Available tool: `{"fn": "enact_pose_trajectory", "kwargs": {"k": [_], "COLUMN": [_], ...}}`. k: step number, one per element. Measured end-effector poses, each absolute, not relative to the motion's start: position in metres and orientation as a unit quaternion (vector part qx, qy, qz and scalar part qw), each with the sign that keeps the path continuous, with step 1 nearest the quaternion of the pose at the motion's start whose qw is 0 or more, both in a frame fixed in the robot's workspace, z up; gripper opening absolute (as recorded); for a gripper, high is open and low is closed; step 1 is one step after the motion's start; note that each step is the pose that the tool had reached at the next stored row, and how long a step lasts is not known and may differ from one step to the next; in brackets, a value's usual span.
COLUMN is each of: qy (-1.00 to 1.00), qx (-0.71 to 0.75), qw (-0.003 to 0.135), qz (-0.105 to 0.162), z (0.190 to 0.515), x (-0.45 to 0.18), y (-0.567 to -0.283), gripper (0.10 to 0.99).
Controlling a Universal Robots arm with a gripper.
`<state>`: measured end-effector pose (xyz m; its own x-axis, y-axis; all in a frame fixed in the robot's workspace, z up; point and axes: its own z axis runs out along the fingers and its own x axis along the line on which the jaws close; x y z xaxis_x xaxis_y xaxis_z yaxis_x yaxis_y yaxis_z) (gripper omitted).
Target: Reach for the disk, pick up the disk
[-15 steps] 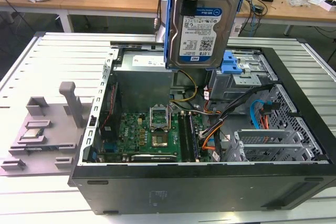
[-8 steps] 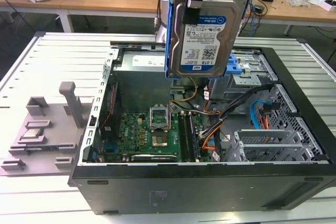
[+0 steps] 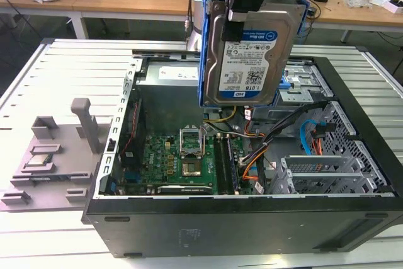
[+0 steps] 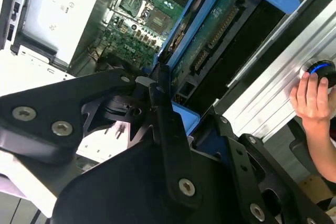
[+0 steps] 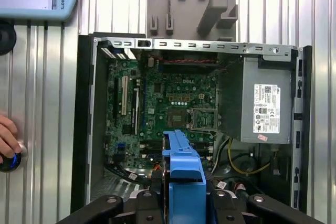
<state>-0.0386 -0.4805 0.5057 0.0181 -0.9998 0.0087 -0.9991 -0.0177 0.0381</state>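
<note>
At the exterior view's left, a grey moulded plastic fixture tray lies on the ribbed silver metal table, with a small square silver chip resting in it. Just beside it to the right stands the open black computer case, its green motherboard exposed inside. Above the case, toward the far middle, the black gripper is clenched on the top edge of the disk, a rectangular silver metal hard drive with a white-and-blue label and a blue plastic carrier frame. The disk hangs upright, lifted clear of the case. In the second wrist view the fingers pinch the frame's thin edge. Such a narrow hold looks liable to let the drive swing, so a steady vertical carry clear of the orange and black cables would serve best. In the second wrist view, a person's hand rests on a blue-lit button at the table's edge.
</note>
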Motion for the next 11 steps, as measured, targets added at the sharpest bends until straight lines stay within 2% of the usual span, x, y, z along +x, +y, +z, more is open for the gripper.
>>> {"fn": "enact_pose_trajectory", "kwargs": {"k": [11], "qy": [-0.701], "qx": [0.713], "qw": [0.017], "qz": [-0.010], "z": [0.506], "x": [-0.039], "y": [-0.513], "gripper": [0.369]}}
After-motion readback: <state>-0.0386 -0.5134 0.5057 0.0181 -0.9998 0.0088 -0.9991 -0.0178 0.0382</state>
